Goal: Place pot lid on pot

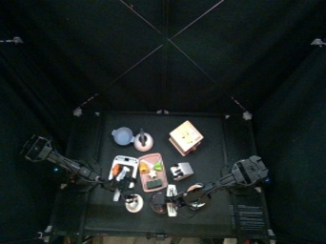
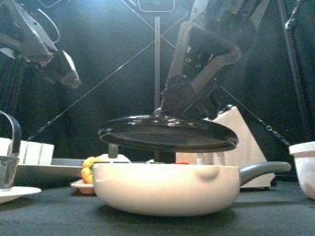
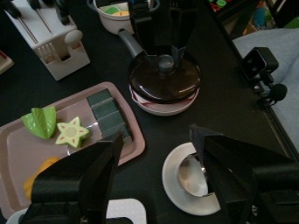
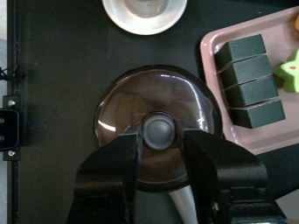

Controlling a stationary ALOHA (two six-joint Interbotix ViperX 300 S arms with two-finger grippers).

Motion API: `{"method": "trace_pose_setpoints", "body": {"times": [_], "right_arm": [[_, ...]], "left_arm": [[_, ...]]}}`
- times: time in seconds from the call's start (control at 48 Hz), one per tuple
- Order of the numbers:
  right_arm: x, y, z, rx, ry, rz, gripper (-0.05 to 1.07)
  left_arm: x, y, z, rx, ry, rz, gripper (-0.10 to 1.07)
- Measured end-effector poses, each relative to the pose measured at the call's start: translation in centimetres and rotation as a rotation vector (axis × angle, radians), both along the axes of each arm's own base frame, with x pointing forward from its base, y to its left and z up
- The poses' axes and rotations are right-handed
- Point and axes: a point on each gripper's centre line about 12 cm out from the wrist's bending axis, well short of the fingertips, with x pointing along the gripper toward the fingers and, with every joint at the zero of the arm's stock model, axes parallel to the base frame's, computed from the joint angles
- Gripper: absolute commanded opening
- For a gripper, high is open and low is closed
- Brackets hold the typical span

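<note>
A cream pot [image 2: 165,187] with a long handle stands at the table's front. The dark glass lid [image 2: 168,134] hangs just above its rim, slightly tilted and not resting on it. My right gripper [image 2: 179,100] is shut on the lid's knob [image 4: 160,131], and the lid [image 4: 158,122] covers the pot's opening from above. The left wrist view shows the lid over the pot [image 3: 163,80] with the right arm above it. My left gripper [image 3: 152,175] is open and empty, apart from the pot, over the pink tray's corner and a white saucer [image 3: 193,177].
A pink tray [image 3: 126,131] with a star shape, green food and dark blocks lies beside the pot. A white knife block [image 3: 59,48] stands behind it. A white cup [image 2: 304,168] stands at the right. A blue cup [image 1: 124,136] and a box [image 1: 188,138] sit further back.
</note>
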Motion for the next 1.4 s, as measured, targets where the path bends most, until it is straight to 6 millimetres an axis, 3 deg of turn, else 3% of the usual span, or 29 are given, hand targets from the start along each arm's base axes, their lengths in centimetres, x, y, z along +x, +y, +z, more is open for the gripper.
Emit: {"method": "trace_pose_setpoints", "body": {"times": [0.167,0.458,0.646,1.021,1.396], "right_arm": [[-0.1,0.1,0.8,0.004,-0.015,0.003,0.62],[-0.7,0.0,4.4,0.032,-0.082,-0.003,0.62],[-1.7,0.5,5.0,0.024,-0.052,-0.013,0.62],[-6.0,2.6,5.8,0.028,0.085,-0.051,0.62],[-10.7,1.4,5.8,0.087,0.065,-0.22,0.62]], "left_arm": [[0.0,0.0,-0.1,-0.003,0.003,0.002,0.95],[0.1,0.0,0.2,-0.012,-0.003,0.007,0.95],[0.1,0.0,0.3,-0.015,-0.004,0.01,0.95],[0.1,0.0,0.2,-0.016,-0.001,0.011,0.95],[0.1,0.0,0.3,-0.022,-0.001,0.014,0.95]]}}
